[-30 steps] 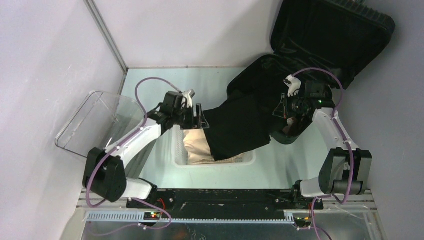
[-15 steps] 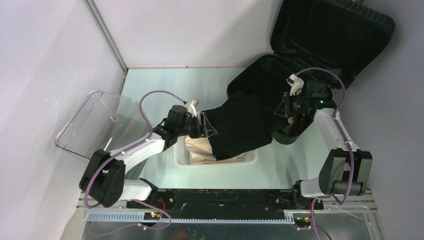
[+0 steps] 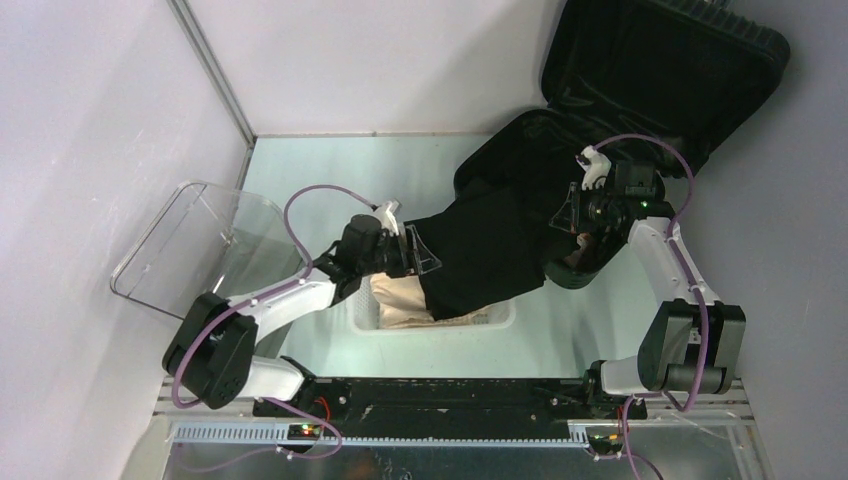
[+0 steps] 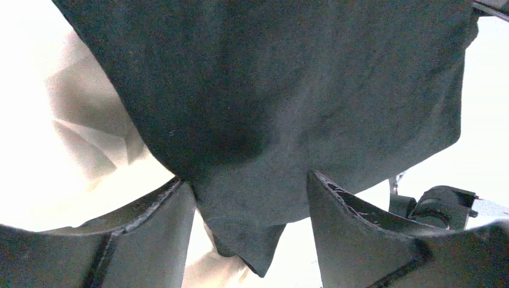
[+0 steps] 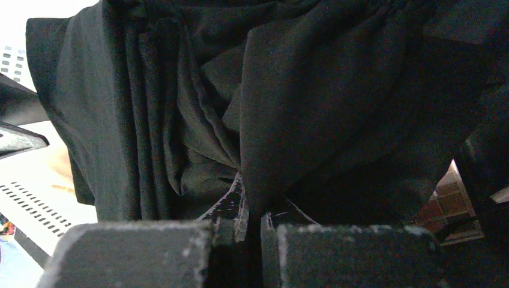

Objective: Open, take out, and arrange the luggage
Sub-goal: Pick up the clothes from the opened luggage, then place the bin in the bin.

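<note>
Black garment [image 3: 480,255] stretches from the open luggage [image 3: 660,60] at the far right to the white basket [image 3: 497,318]. The right gripper [image 5: 251,217] pinches it; the left gripper [image 4: 249,180] stands spread around a hanging fold, and should close squarely before lifting.

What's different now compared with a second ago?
The left gripper slid right, toward the garment; its open jaws now straddle the cloth's corner and have not closed. The right gripper stayed shut on the garment's other end. The suitcase did not move; the basket shifted slightly right.
</note>
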You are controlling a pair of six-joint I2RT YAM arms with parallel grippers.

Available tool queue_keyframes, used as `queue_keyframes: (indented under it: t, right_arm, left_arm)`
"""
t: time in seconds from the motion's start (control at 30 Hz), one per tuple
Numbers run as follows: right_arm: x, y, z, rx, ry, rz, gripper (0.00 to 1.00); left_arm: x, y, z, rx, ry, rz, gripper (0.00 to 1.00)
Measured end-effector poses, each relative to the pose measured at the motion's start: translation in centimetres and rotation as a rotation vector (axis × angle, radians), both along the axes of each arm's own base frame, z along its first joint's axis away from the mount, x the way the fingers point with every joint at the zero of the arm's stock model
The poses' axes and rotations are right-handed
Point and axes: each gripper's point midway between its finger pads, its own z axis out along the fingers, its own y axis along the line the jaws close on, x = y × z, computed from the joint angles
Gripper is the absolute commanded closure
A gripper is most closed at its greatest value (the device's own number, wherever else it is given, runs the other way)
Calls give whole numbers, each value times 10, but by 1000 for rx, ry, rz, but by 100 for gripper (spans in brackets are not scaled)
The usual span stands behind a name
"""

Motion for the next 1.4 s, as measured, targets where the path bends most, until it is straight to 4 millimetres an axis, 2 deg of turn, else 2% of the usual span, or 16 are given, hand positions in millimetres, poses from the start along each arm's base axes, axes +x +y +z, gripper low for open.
queue_keyframes:
  t: [0.2,0.3,0.37,0.43,0.5,0.57,0.63,0.97,1.13,1.27,1.3,1.37,1.4]
  right_arm:
    - [1,0,1,2,-2,-6,100]
    - [1,0,2,2,-5,-7,100]
    - [1,-1,2,1,-6,-9,100]
    - [2,-2,2,-3,-7,-14,100]
    - [2,-3,2,-7,-10,-19,100]
    - [4,-5,4,-13,-19,-28,100]
    - [7,-9,6,-21,-34,-41,100]
    - [31,-25,21,-62,-153,-93,100]
    - [46,-32,23,-85,-202,-119,100]
    - [58,-42,21,-107,-225,-154,100]
    - [61,-46,21,-113,-228,-164,100]
    - [66,-50,19,-120,-226,-178,100]
    - [69,-52,19,-123,-227,-183,100]
  left_arm:
    - [-7,-3,-16,39,22,8,28]
    - [-10,-1,-24,52,42,27,36]
    - [-11,0,-28,55,51,40,45]
    - [-10,1,-29,53,59,54,58]
    - [-10,1,-28,50,61,60,83]
    - [-11,2,-27,48,64,65,97]
    - [-12,4,-23,51,60,68,100]
    - [-7,4,11,37,20,78,100]
    - [-9,5,8,53,37,81,100]
    - [-8,6,-4,76,62,85,100]
    - [-8,6,-9,87,74,86,98]
    - [-7,6,-19,102,94,85,83]
    - [-7,6,-24,112,102,83,67]
